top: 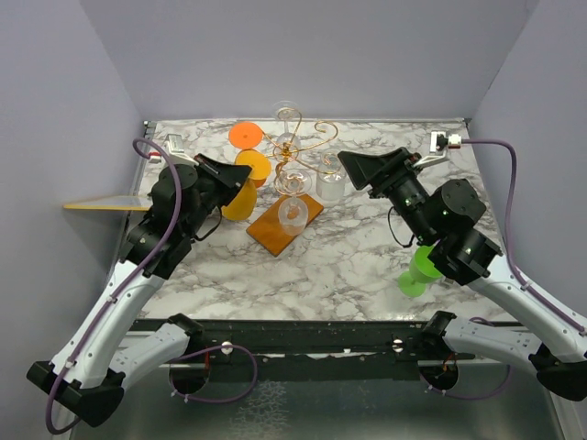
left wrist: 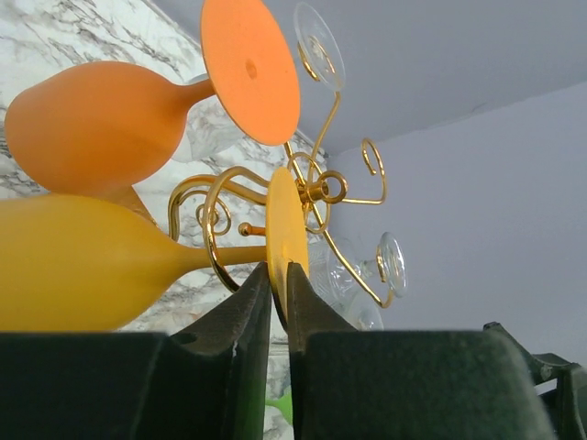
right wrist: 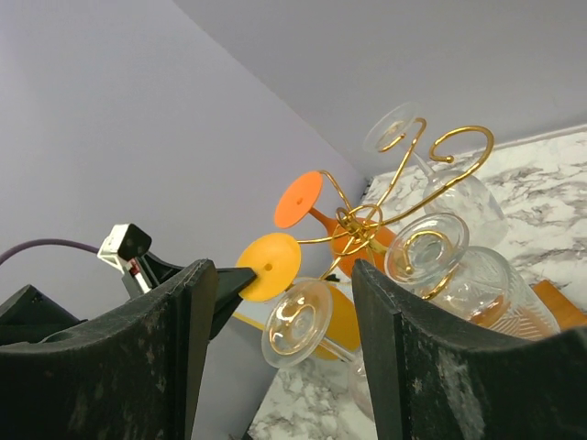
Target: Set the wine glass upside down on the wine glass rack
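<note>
The gold wire rack (top: 295, 147) stands on its orange-brown wooden base (top: 275, 231) at mid table. A yellow wine glass (top: 242, 198) hangs foot-up at the rack's left side. My left gripper (top: 240, 174) is shut on the rim of its flat foot (left wrist: 286, 229), and its stem lies against a gold curl (left wrist: 213, 240). An orange glass (left wrist: 101, 124) hangs upside down just behind it. My right gripper (top: 353, 170) is open and empty to the right of the rack; its view shows the yellow foot (right wrist: 269, 266) and the rack (right wrist: 367, 220) between its jaws.
Three clear glasses hang upside down on the rack (top: 286, 115) (top: 293, 211) (top: 330, 188). A green glass (top: 419, 270) stands on the marble table (top: 303, 275) beside my right arm. A thin yellow board (top: 101, 203) juts out from the left wall.
</note>
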### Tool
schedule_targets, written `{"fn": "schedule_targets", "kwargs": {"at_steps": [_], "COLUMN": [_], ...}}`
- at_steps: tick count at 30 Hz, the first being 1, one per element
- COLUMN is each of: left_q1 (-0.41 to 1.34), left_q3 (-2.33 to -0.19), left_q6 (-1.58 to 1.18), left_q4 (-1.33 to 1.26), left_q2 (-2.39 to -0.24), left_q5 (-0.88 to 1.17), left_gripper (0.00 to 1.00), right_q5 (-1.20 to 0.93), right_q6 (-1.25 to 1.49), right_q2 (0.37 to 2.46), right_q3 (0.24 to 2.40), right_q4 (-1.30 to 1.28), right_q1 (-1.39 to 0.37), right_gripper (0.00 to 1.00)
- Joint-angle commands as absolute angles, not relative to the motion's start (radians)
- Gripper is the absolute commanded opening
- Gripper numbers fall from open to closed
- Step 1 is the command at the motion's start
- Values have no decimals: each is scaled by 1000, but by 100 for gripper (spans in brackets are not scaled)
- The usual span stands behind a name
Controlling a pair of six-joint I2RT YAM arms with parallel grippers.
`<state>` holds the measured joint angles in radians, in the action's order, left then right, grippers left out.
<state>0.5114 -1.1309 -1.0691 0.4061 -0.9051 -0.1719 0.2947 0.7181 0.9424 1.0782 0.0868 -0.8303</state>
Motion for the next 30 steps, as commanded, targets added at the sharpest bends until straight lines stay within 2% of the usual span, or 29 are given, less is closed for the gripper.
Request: {"fn": "schedule_targets", "kwargs": {"at_steps": [1,7,13,15,21,24,30], "left_q1": [504,502,500,499,499,499,499], "left_q3": [-1112,-1108,-1129,-1145,-1169,-1200,-1209], "left_q6": [-1058,-1056,-1023,-1000,-957,-940,-880], "left_q4": [395,403,426,439,474,561,591], "left_q2": [-898,-886,-873,-874,-874,-870,-801], "left_q5": [-143,-146,-126,-111,-79,-158,-215], "left_gripper": [16,34,64,71,82,88,92], "right_q5": [340,347,375,391,438,467,572], "right_q6": [729,729,724,721,698,659,571], "right_q2": [933,934,933,929,910,895,852], "right_q3": [1058,1064,1071,1072,1074,1080,1089], "right_q4": [63,46,6,2,-63,-114,-315], "right_q1": [-832,-833,-832,-833,-833,-832,-832], "right_gripper": [65,65,65,65,65,65,68]}}
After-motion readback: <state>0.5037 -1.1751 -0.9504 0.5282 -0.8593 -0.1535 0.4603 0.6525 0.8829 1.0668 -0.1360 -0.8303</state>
